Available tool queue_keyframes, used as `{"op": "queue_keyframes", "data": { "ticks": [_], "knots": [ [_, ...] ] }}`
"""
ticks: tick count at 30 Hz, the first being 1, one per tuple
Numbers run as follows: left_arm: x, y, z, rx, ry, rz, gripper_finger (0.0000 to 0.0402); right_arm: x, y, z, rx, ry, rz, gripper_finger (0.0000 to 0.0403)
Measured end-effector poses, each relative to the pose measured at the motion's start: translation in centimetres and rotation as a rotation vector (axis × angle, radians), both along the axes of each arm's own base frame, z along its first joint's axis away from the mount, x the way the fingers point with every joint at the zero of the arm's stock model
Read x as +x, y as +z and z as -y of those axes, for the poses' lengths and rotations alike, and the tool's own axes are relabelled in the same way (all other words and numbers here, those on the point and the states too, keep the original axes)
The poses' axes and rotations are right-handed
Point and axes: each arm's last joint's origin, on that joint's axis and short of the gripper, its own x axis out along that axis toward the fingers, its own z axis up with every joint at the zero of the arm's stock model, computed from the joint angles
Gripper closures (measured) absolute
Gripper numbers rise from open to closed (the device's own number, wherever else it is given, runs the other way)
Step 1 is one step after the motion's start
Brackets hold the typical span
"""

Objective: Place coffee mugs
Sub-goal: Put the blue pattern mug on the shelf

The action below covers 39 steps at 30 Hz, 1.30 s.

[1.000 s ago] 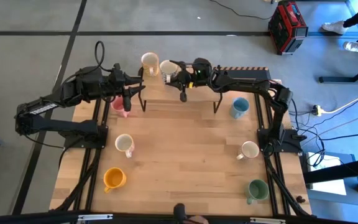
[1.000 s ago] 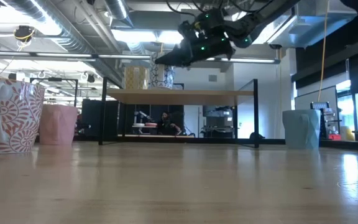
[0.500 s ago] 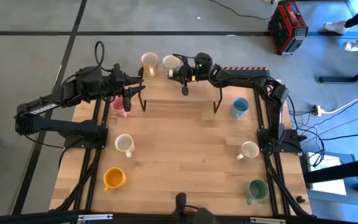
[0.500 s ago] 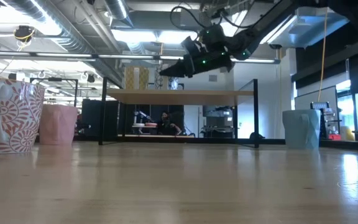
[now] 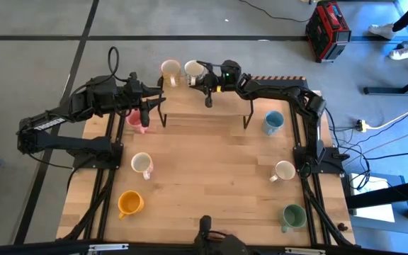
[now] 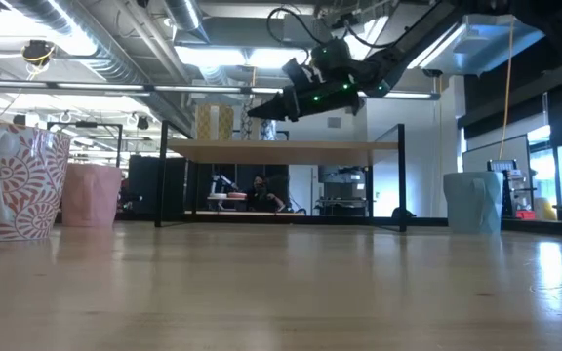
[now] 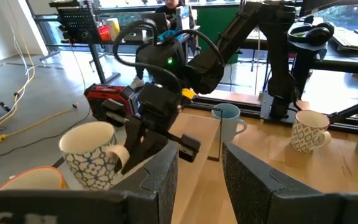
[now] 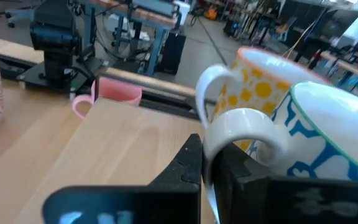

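Right claw (image 8: 207, 163) pinched on white mug's (image 8: 328, 140) handle

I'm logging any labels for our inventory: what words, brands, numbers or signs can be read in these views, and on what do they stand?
None can be read.
The mugs carry only patterns: blue flowers on the white mug, yellow dots on its neighbour, red swirls on the near mug.
The red case on the floor shows no legible marking.

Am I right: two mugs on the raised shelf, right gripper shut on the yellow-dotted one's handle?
Wrong mug. The right wrist view shows the right gripper shut on the handle of the blue-patterned mug; the yellow-dotted mug stands beside it. Both are on the raised shelf.
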Motion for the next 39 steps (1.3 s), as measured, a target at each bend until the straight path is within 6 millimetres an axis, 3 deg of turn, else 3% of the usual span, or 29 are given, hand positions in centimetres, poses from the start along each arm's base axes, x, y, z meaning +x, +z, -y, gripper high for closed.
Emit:
{"op": "queue_keyframes", "data": {
  "ticks": [6,17,34,39],
  "knots": [
    [0.0,0.0,0.0,0.001,0.0,0.001,0.0282,1.0,0.7,0.9,0.021,0.012,-0.03,0.0402],
    [0.0,0.1,0.0,0.003,0.002,0.005,0.0282,0.9,0.4,1.1,0.021,0.033,-0.069,0.04],
    [0.0,0.1,0.0,0.004,0.002,0.006,0.0282,1.5,0.3,0.2,0.029,-0.026,-0.086,0.029],
    [0.0,0.1,0.0,0.003,0.002,0.006,0.0282,1.3,0.3,0.2,0.04,-0.036,-0.107,0.0276]
  ]
}}
